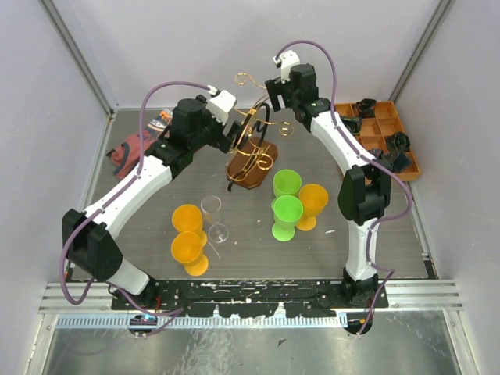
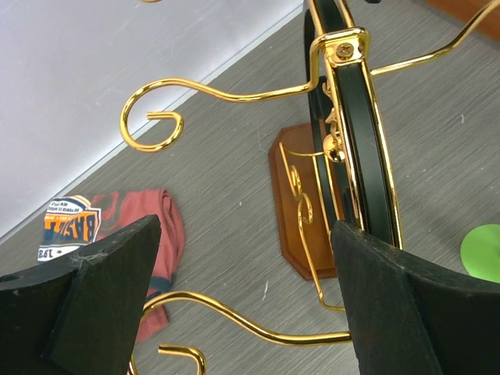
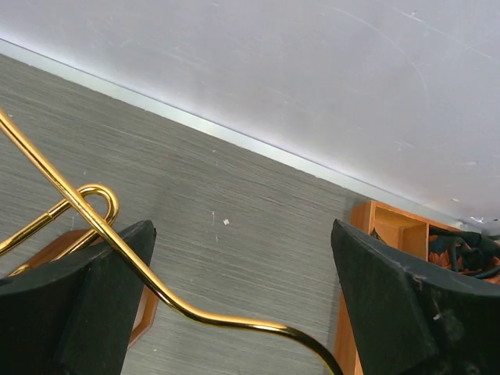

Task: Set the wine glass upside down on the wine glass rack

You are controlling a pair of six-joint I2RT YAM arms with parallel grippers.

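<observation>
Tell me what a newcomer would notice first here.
The gold wire wine glass rack stands mid-table toward the back. The open left gripper and the open right gripper are poised on either side of its scrolled arms. Bright orange goblets and green goblets cluster in front of it, a clear wine glass among them.

Wine glass rack: gold wire, scroll-ended arms, black arched bar, brown octagonal wood base. It stands upright mid-table, toward the far edge. Wine glass: clear, off the rack, near the table's middle on the near-left side of the rack; looks upright, but this is hard to tell.
</observation>
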